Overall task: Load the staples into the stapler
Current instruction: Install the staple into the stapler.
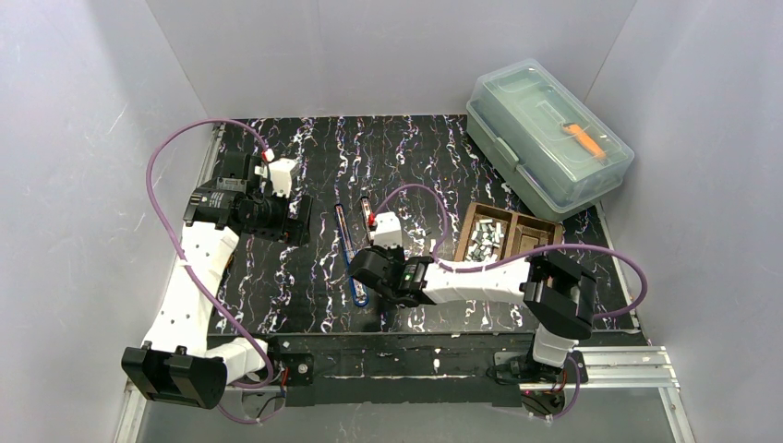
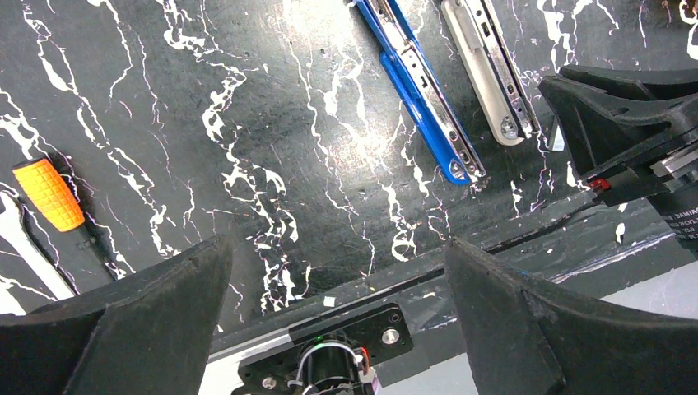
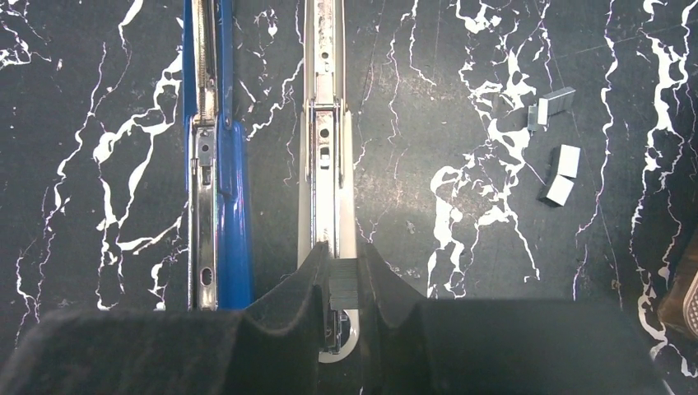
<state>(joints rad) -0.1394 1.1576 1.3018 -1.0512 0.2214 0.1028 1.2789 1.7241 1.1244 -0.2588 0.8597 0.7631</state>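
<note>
Two staplers lie opened flat side by side: a blue one (image 1: 351,263) (image 3: 212,164) (image 2: 424,90) and a white one (image 1: 367,210) (image 3: 327,164) (image 2: 490,70). My right gripper (image 3: 342,284) (image 1: 366,268) is shut on a short grey staple strip (image 3: 342,280), held right over the near end of the white stapler's metal channel. Three loose staple pieces (image 3: 566,160) lie on the table to its right. More staples (image 1: 485,242) fill a wooden tray (image 1: 531,231). My left gripper (image 2: 337,263) (image 1: 297,221) is open and empty, hovering left of the staplers.
A clear lidded plastic box (image 1: 545,134) with an orange tool inside stands at the back right. An orange-handled screwdriver (image 2: 49,193) and a white tool (image 2: 25,255) lie under the left arm. Grey walls enclose the black marbled table (image 1: 415,157).
</note>
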